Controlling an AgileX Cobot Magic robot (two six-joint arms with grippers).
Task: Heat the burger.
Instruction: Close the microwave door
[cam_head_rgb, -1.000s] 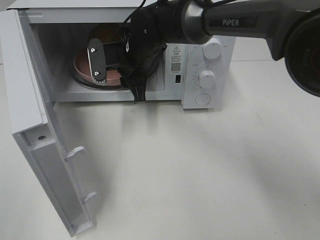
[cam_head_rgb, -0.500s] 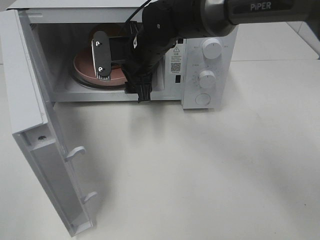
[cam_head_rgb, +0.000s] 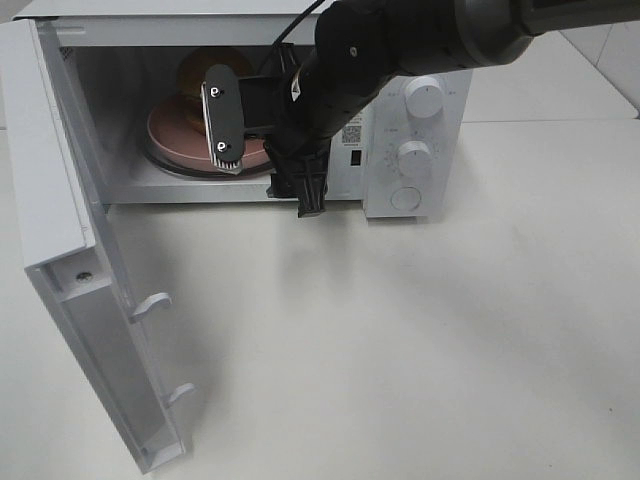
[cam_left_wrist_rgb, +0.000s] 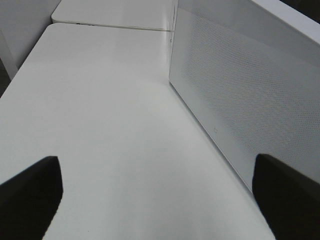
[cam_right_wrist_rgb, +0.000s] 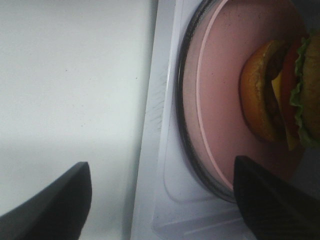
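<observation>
1. In the exterior high view, we see the white countertop microwave oven (cam_head_rgb: 415, 110) with its hinged white door (cam_head_rgb: 70, 250) swung wide toward 6 o'clock. The burger with its glossy golden-brown bun (cam_head_rgb: 205, 63) sits deep in the cavity on the round pink plate (cam_head_rgb: 172, 135). The right gripper (cam_head_rgb: 226, 128) hangs in the oven mouth, and the burger lies at about 11 o'clock from it, apart from it. Only one finger shows, and the arm covers the cavity's right half. The left gripper is out of this frame.

2. In the left wrist view, the left gripper (cam_left_wrist_rgb: 155, 162) is spread wide and holds nothing. It sits over the plain white table (cam_left_wrist_rgb: 100, 110), just beside a white dotted panel (cam_left_wrist_rgb: 240, 95) that we take for the open door. We judge this arm the nearer one for swinging it shut.

3. In the right wrist view, the right gripper (cam_right_wrist_rgb: 161, 165) is spread wide with nothing between its tips. The burger (cam_right_wrist_rgb: 280, 95) rests on the pink plate (cam_right_wrist_rgb: 220, 65), which lies on the glass turntable (cam_right_wrist_rgb: 181, 120). Its layers stack along an axis that runs between the two fingers. The frame edge cuts off the top bun, but the exterior high view shows that the burger stands upright.
</observation>
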